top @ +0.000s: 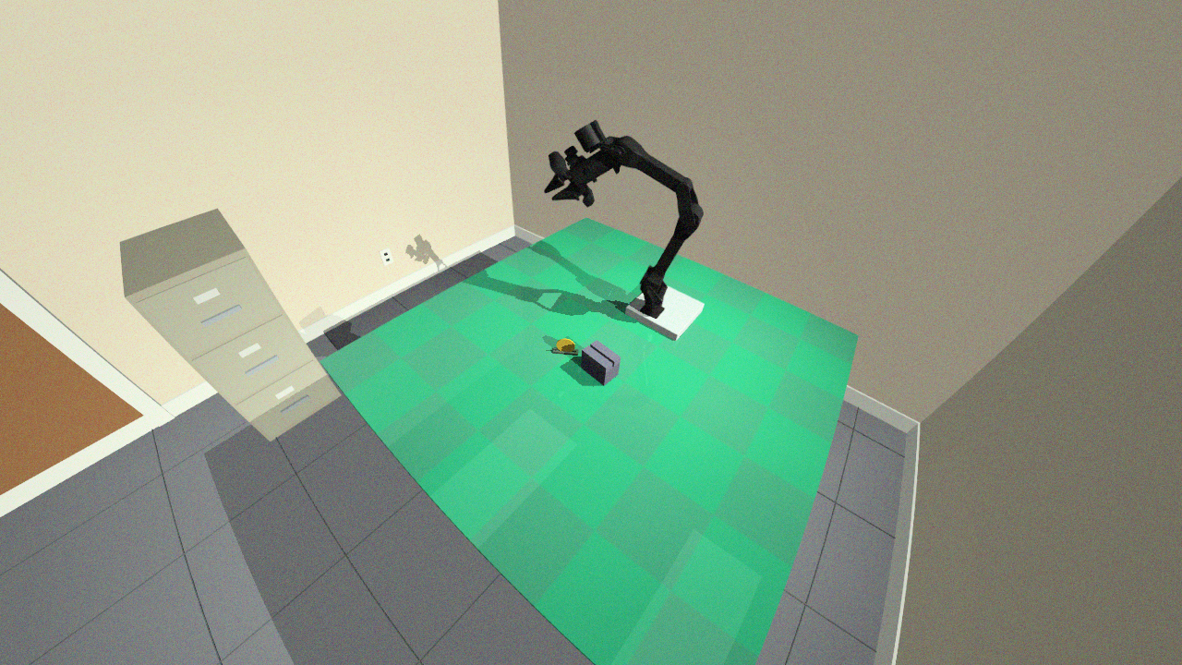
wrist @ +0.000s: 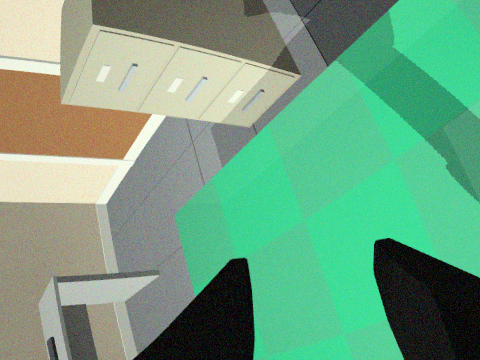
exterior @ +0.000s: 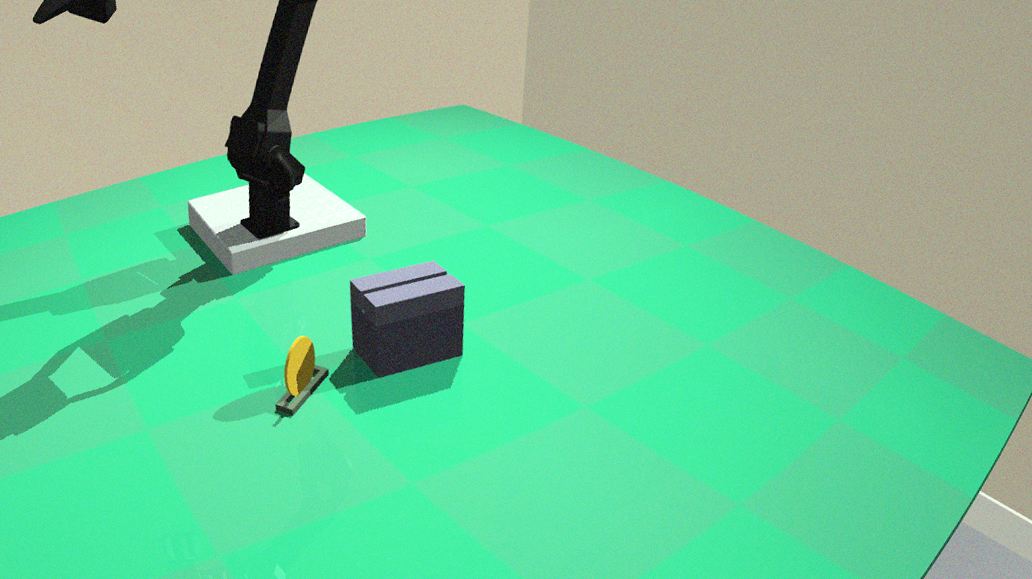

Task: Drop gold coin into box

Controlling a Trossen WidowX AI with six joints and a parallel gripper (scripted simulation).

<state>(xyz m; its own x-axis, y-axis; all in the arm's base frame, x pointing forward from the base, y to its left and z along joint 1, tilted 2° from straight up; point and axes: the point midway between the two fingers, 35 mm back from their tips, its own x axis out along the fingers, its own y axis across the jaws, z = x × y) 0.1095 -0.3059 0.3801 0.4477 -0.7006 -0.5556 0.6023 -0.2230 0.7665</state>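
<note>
Gold coin (top: 565, 344) (exterior: 299, 365), thin, round: upright on edge in its narrow dark holder (top: 565, 352) (exterior: 302, 392), near the grey slotted box (top: 600, 363) (exterior: 407, 322). Black two-fingered pincer (top: 553, 195) (exterior: 33, 10) (wrist: 312, 264): partly spread, nothing between its tips, raised well above the green chequered counter (top: 595, 463) (exterior: 567, 475) (wrist: 340, 200). Holder's exact shade: hard to judge, perhaps olive.

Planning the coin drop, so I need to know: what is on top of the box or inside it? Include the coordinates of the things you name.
On the box's (top: 607, 371) (exterior: 416, 335) lid, only its slot shows; nothing rests there. The inside is hidden by the closed walls and lid, so its contents cannot be told.
</note>
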